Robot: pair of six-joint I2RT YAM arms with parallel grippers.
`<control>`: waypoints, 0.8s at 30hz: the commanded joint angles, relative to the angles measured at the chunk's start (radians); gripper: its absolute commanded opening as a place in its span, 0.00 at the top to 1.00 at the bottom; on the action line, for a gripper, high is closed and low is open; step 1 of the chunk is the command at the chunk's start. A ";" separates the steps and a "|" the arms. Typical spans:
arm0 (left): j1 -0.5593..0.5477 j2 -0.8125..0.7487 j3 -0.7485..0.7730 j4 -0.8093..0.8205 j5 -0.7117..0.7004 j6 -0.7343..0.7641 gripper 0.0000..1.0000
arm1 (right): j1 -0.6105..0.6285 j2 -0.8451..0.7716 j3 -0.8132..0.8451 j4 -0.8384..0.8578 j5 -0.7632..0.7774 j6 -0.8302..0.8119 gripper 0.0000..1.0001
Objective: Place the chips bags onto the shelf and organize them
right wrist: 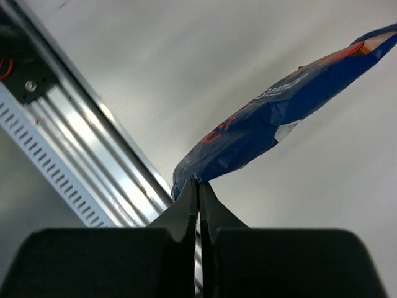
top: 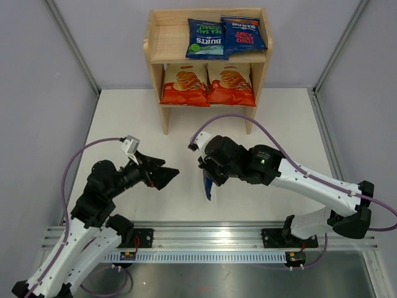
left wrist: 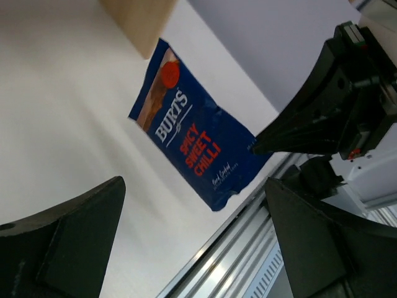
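My right gripper (top: pixel 209 176) is shut on the edge of a dark blue "Burts" chips bag (top: pixel 207 185) with red lettering and holds it edge-on above the table. The bag also shows in the left wrist view (left wrist: pixel 195 146) and the right wrist view (right wrist: pixel 273 121), pinched at the closed fingertips (right wrist: pixel 198 184). My left gripper (top: pixel 169 175) is open and empty, left of that bag. The wooden shelf (top: pixel 160 43) stands at the back. Its top tier holds a green-labelled Burts bag (top: pixel 206 37) and a red-labelled one (top: pixel 243 33). The lower tier holds two Cassava Chips bags (top: pixel 185 84) (top: pixel 230 82).
A metal rail (top: pixel 211 234) runs along the near table edge under both arm bases. The left part of the shelf's top tier (top: pixel 167 38) is bare wood. Grey walls enclose the white table (top: pixel 130 124) on three sides.
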 commanded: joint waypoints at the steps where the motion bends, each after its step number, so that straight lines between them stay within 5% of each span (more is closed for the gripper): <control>1: -0.001 0.049 -0.065 0.384 0.237 -0.067 0.01 | 0.059 -0.063 0.083 -0.229 -0.080 -0.086 1.00; 8: -0.001 0.128 -0.207 0.656 0.293 0.002 0.01 | 0.084 -0.138 0.140 -0.331 -0.221 -0.106 1.00; 13: -0.001 0.208 -0.284 0.891 0.490 0.012 0.01 | 0.090 -0.164 0.254 -0.394 -0.351 -0.167 1.00; 24: -0.010 0.416 -0.286 1.330 0.727 -0.253 0.01 | 0.092 -0.149 0.436 -0.477 -0.545 -0.247 1.00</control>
